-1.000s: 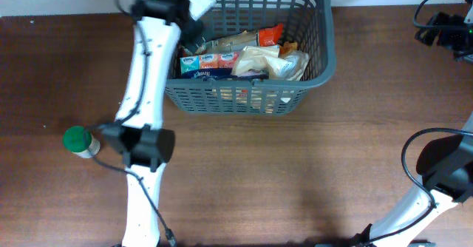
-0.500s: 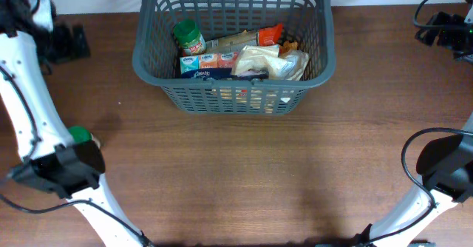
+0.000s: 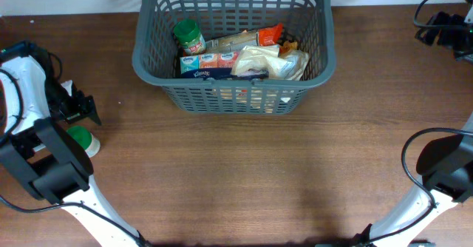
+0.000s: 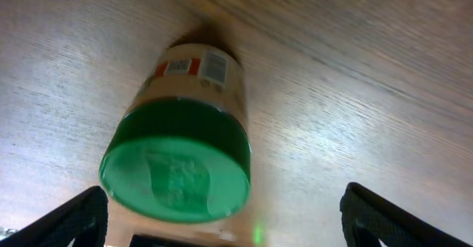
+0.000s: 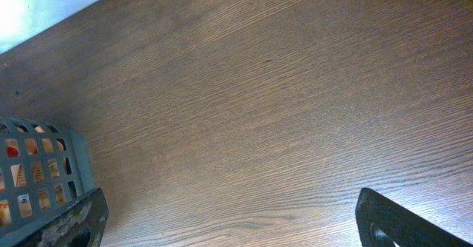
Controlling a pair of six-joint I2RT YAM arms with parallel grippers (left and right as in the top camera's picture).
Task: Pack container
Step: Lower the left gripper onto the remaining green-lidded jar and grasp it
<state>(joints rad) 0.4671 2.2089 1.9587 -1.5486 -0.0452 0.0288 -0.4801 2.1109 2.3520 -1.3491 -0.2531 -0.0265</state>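
Note:
The dark grey basket (image 3: 236, 97) stands at the table's far centre and holds a green-lidded jar (image 3: 188, 36), tissue packs (image 3: 211, 61) and snack bags (image 3: 270, 62). A second green-lidded jar (image 3: 80, 138) stands on the table at the left. My left gripper (image 3: 80, 109) is open and empty, just beyond and above that jar. In the left wrist view the jar (image 4: 185, 147) fills the middle, and the open fingers (image 4: 222, 221) lie to either side below it, not touching. My right gripper (image 3: 446, 27) is open and empty at the far right. Its fingers (image 5: 229, 217) are over bare wood.
The basket's corner (image 5: 41, 169) shows at the left edge of the right wrist view. Cables lie near the right arm at the table's far right corner (image 3: 432, 14). The right arm's elbow is at the right edge.
My left arm has swung from the basket to the table's left side and come down over the standing jar. A green-lidded jar now lies in the basket. The right arm has not moved.

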